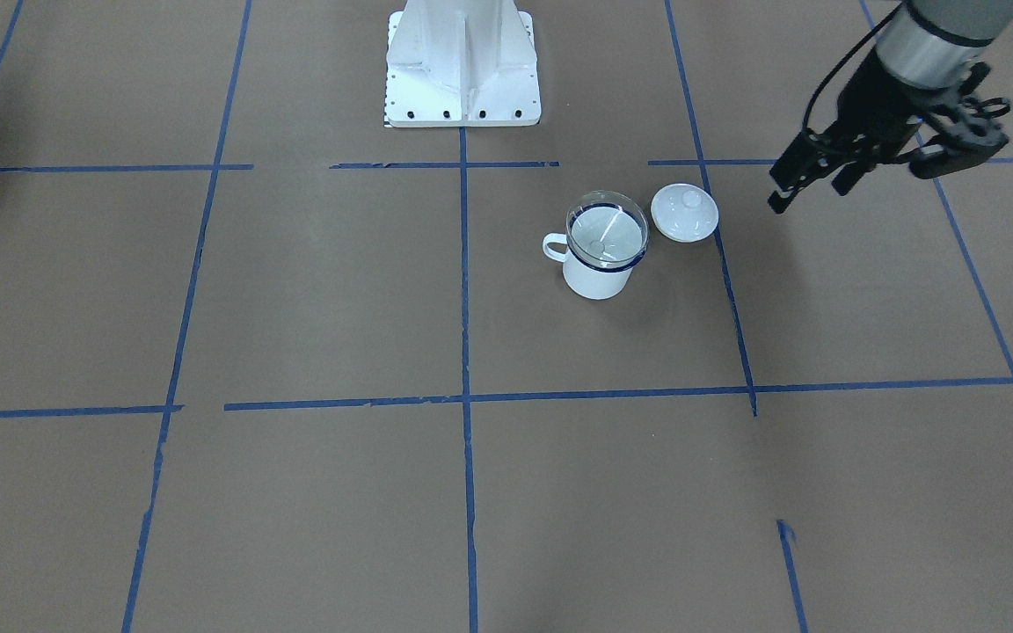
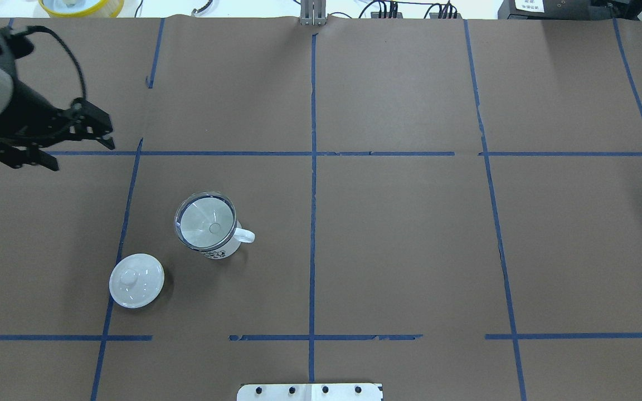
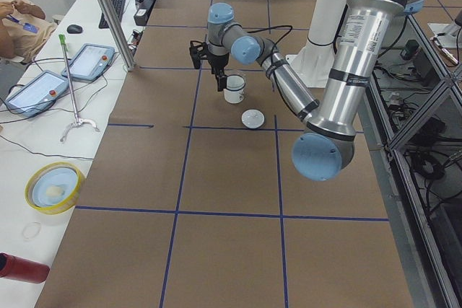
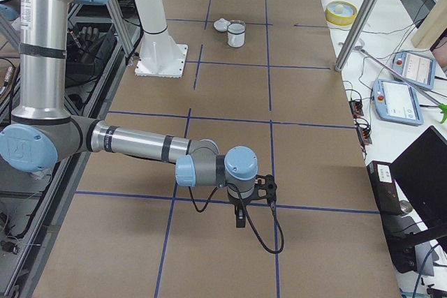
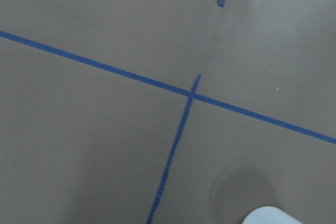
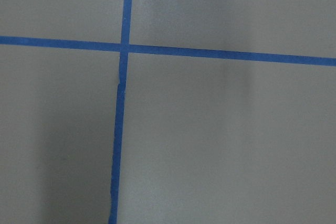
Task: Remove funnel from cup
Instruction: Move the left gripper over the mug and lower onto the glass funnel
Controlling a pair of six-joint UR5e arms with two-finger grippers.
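A: Two arms, so where do they stand?

B: Neither touches anything. The left gripper (image 2: 82,156) hangs above the brown-papered counter (image 2: 410,250), out on the robot's left and well apart from the mug (image 2: 222,250). Its jaws are spread wide with nothing between them.

A: And the other one?

B: The right gripper (image 4: 240,221) points down over the far right end of the counter, just by a crossing of blue tape lines (image 4: 209,200). Only the side camera catches it, and its jaws are wide apart.

A: Where is the funnel?

B: The clear funnel (image 2: 207,225) sits in the white enamel mug, its round rim resting on the mug's dark blue rim and its stem pointing down inside. The mug stands upright on the robot's left half of the counter, with its loop handle (image 2: 246,236) turned toward the centre line.

A: Anything else nearby?

B: A white knobbed lid (image 2: 136,280) lies flat near the mug, closer to the robot and further left, not touching it.
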